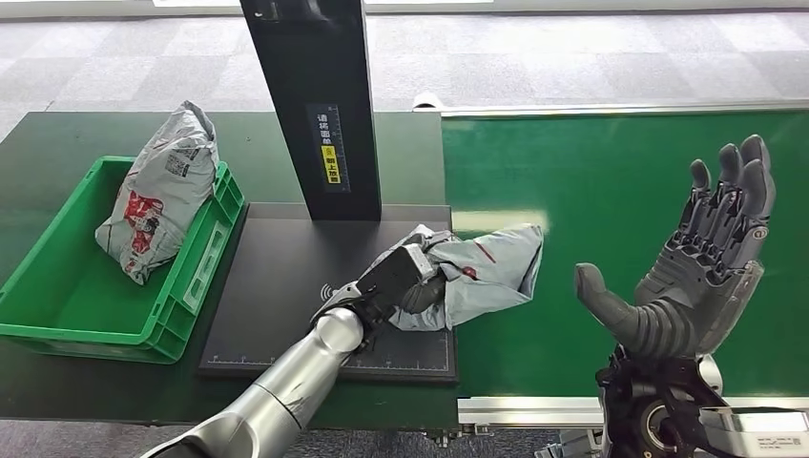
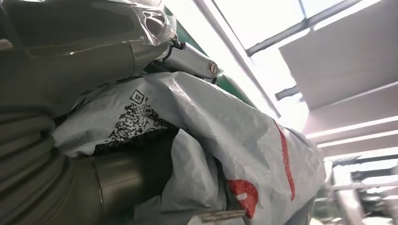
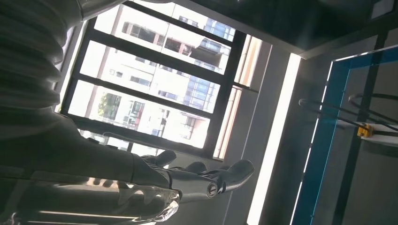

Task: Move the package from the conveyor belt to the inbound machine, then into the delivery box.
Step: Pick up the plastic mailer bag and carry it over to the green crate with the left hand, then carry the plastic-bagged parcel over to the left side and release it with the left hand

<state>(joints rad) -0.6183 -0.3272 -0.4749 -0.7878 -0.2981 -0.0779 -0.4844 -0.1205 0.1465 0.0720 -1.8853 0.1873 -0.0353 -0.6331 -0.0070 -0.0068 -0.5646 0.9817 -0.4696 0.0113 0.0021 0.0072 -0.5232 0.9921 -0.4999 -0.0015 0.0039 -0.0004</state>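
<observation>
Grey plastic package (image 1: 482,269) is in the air above the black inbound machine (image 1: 286,277), gripped by the left hand (image 1: 393,282), fingers wrapped around it. Right hand (image 1: 696,262) is raised above the green conveyor belt (image 1: 591,181), fingers straight and spread.

Two grey packages: one package (image 1: 157,196) upright in the crate at left of frame, the other package (image 1: 482,272) at center, above the scanner plate's right edge. One green crate (image 1: 57,315), lower left. One black scanner plate (image 1: 277,286) with one black post (image 1: 315,95), top center. One green conveyor belt (image 1: 611,200), right. Two robot hands: left hand (image 1: 396,281) center, right hand (image 1: 701,262) right.
</observation>
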